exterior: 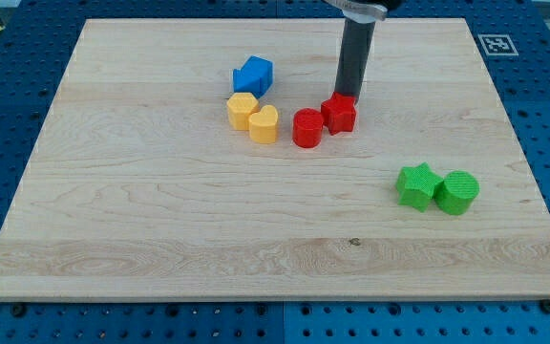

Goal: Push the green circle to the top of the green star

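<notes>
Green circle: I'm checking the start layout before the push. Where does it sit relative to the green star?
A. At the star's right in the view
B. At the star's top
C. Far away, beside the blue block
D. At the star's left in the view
A: the green circle sits against the green star on its right side in the view.

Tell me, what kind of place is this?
Probably a robot lab. A wooden board lies on a blue bench full of holes, a dark rod's tip touches the red star, and a printed marker tag sits nearby.
</notes>
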Available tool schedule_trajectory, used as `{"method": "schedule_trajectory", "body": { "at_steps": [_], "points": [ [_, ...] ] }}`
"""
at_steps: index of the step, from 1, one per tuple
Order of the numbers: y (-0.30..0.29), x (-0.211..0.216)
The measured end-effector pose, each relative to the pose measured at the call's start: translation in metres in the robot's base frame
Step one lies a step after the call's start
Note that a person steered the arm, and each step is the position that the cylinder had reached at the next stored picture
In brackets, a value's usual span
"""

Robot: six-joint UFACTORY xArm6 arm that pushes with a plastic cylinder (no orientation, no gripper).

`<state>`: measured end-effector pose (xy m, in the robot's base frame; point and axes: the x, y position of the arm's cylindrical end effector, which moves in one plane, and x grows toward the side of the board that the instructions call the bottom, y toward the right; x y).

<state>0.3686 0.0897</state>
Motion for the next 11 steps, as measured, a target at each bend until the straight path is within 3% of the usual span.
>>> {"method": "schedule_trajectory", "body": {
  "at_steps": [1, 2, 4, 5, 6, 7, 11],
  "points": [
    [0.005, -0.014],
    [0.06, -0.014],
    [0.165, 0.109],
    [0.179, 0.158],
    [0.154, 0.189],
    [0.115, 0.194],
    [0.111, 0.116]
  ]
}}
